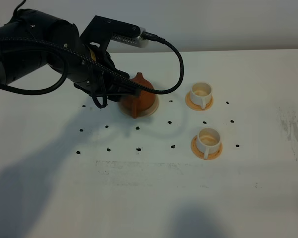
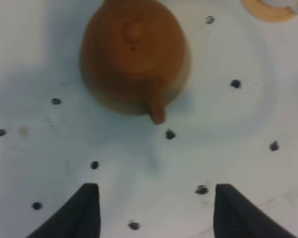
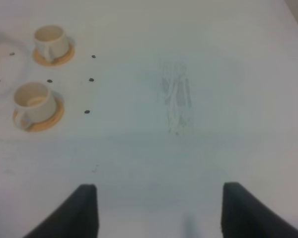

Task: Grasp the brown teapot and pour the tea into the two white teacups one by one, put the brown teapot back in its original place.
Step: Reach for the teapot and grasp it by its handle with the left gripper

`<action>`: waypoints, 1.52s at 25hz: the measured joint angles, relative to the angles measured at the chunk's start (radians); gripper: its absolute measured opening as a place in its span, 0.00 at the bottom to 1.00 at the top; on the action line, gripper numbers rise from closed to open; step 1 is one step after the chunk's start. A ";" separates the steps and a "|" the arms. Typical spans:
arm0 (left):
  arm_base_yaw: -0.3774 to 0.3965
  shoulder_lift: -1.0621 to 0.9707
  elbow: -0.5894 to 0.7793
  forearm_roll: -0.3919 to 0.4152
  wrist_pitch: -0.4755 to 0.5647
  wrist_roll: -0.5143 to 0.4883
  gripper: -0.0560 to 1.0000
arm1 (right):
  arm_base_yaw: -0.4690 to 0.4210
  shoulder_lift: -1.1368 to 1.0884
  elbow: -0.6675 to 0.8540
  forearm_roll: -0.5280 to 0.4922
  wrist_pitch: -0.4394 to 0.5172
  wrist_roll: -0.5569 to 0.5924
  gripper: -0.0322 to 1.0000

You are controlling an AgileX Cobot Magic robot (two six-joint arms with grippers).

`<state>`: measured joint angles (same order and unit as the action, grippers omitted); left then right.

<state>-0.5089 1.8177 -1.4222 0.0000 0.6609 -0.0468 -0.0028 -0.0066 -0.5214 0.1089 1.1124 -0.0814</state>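
"Hand position first: where did the left hand (image 2: 156, 188) stand?"

"Low over the table (image 2: 49, 163), fingers spread wide, gripping nothing. Just beyond them a short stub (image 2: 157, 108), which I took for the handle, pointed back at the gap."

"So a straight advance would have suited?"

"I judged so: ease forward, keep level, and close around the stub without nudging the brown teapot (image 2: 134, 64) off its cream saucer (image 1: 150, 111). It was matte clay, round and squat, with a knobbed lid (image 2: 134, 30). Probably grippy enough, though that lid could slip once tipped."

"And farther out?"

"The two white teacups (image 1: 201, 92), small smooth cylinders on orange coasters (image 1: 187, 102), stood well apart from the pot. The right hand (image 3: 159, 191) hung open and empty above bare table, well apart from the cups."
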 joint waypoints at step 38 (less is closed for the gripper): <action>0.008 0.307 -0.235 0.042 0.132 -0.261 0.45 | 0.000 0.000 0.000 -0.026 0.000 0.011 0.53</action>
<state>-0.5007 2.1246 -1.6572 0.0418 0.7927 -0.3073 -0.0028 -0.0066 -0.5214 0.0827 1.1124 -0.0702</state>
